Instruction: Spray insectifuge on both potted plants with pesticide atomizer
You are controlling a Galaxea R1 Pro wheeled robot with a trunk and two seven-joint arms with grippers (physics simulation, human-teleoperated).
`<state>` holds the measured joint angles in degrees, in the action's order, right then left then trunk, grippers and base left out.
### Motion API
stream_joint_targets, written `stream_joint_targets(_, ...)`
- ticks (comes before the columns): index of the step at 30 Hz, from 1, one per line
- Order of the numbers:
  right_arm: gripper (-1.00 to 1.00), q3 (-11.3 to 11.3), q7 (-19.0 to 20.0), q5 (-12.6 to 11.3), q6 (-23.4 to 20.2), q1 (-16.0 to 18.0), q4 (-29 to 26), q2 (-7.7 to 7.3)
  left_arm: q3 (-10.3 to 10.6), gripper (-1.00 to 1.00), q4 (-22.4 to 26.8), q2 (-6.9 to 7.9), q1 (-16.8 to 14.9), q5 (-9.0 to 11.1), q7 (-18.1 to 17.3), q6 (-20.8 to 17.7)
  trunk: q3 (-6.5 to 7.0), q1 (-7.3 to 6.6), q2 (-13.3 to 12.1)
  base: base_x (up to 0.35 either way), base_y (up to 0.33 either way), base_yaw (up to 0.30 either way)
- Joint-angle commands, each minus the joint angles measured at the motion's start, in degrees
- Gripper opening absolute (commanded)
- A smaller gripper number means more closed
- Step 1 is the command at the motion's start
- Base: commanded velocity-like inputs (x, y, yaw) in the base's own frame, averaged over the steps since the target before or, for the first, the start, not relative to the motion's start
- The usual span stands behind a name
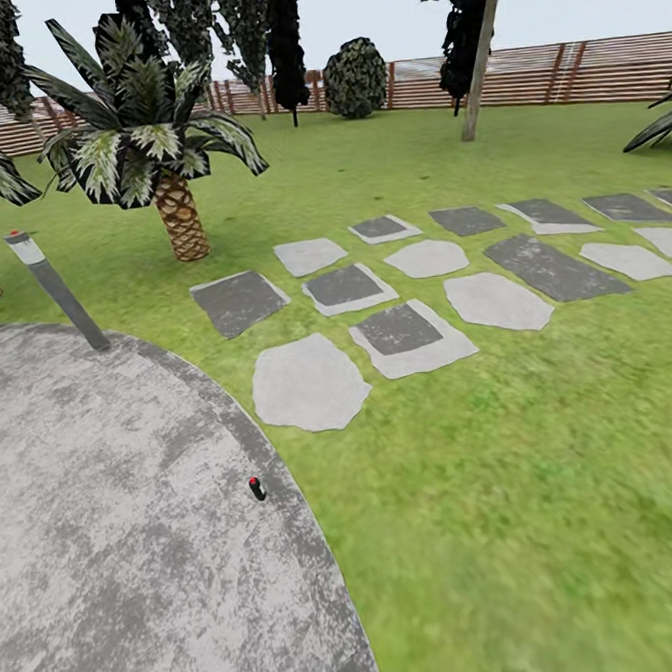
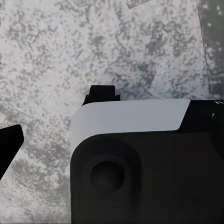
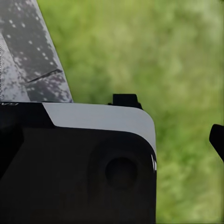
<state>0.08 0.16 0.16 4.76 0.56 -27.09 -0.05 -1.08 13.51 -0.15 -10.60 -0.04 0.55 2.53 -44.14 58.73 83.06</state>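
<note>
The pesticide atomizer stands on the patio, no potted plants to be seen; the garden lawn and stepping stones lie ahead, right of the grey patio. Whether either gripper's jaws are parted, I cannot tell. Neither arm is nearer anything.

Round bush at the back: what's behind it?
Behind the round bush runs the brown slatted fence, with pale sky above. The fence section directly behind the bush is covered by its foliage.

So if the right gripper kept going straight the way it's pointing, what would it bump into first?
Probably just the green lawn: the right gripper points at blurred grass, with the mottled grey paved patio off to one side. Depth is unclear.
</note>
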Motion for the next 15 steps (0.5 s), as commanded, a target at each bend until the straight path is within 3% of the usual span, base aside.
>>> stream_joint_targets(1,1.0,0.0,0.0,0.0,0.2,0.0,0.0,-0.02,-0.1,1.0,-0.1,-0.02,0.0,0.0,0.1,0.2,-0.1,-0.01,0.0,0.0,-0.004,0.2)
stream_joint_targets(7,1.0,0.0,0.0,0.0,0.2,0.0,0.0,0.0,-0.1,1.0,-0.1,-0.03,0.0,0.0,0.1,0.2,-0.48,-0.01,0.0,0.13,-0.01,0.2)
stream_joint_targets(15,1.0,0.0,0.0,-0.1,0.2,0.0,0.0,0.02,-0.1,1.0,-0.1,-0.01,0.0,0.0,0.1,0.2,-0.98,-0.01,0.0,0.297,-0.123,0.2)
